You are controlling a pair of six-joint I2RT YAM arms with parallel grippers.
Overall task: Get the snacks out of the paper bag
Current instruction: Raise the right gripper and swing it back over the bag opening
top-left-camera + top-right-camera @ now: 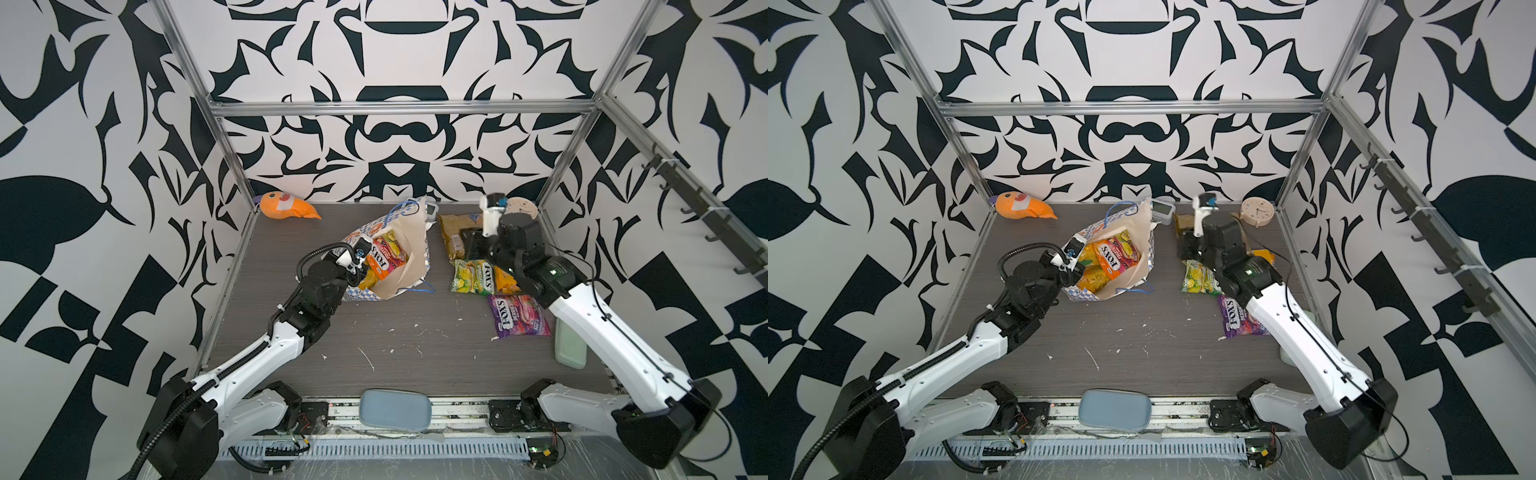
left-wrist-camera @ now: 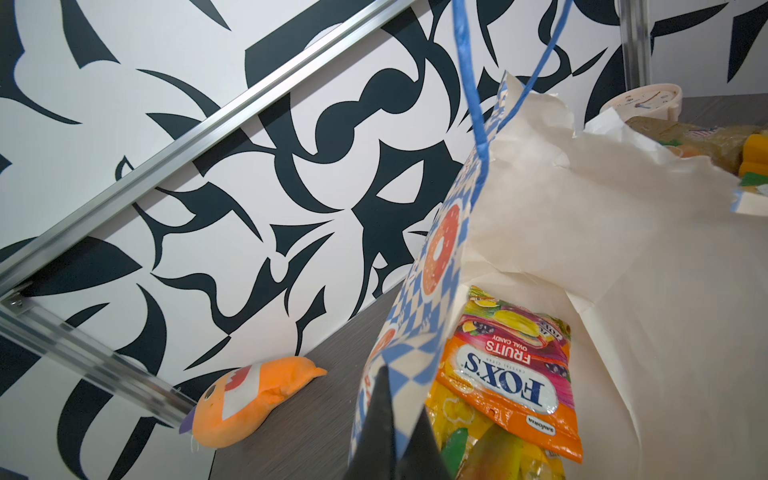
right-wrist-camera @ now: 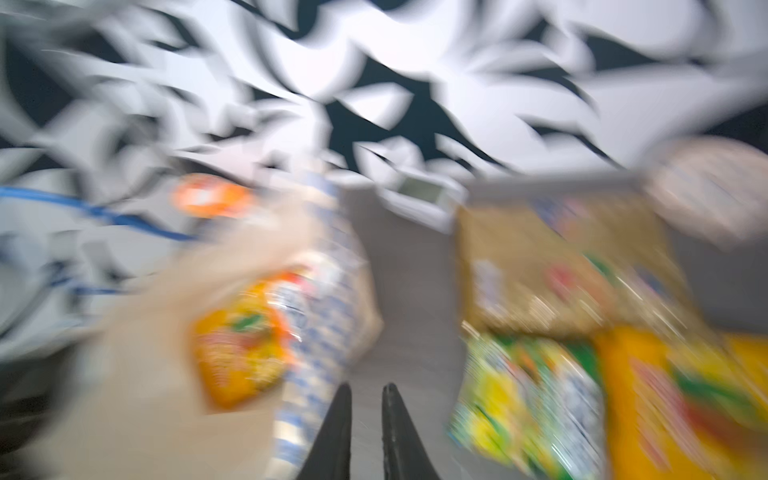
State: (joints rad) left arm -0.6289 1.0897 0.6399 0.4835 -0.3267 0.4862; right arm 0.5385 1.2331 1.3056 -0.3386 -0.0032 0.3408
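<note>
On the near right of the grey table (image 1: 374,353), at four o'clock from its middle, a purple FOX'S packet (image 1: 519,316) lies flat. At three o'clock a green-yellow packet (image 1: 473,280) and a mango packet (image 1: 505,284) lie side by side, partly under the right arm. The right gripper (image 3: 365,388) has its fingers slightly apart with only bare table showing between them. At twelve o'clock the paper bag (image 1: 411,245) stands upright, its mouth open upward. Inside it an orange FOX'S packet (image 2: 507,374) lies over a second mango packet (image 2: 478,440). The left gripper (image 2: 401,399) pinches the bag's checkered wall. At one o'clock lies the olive-gold packet (image 1: 455,232).
</note>
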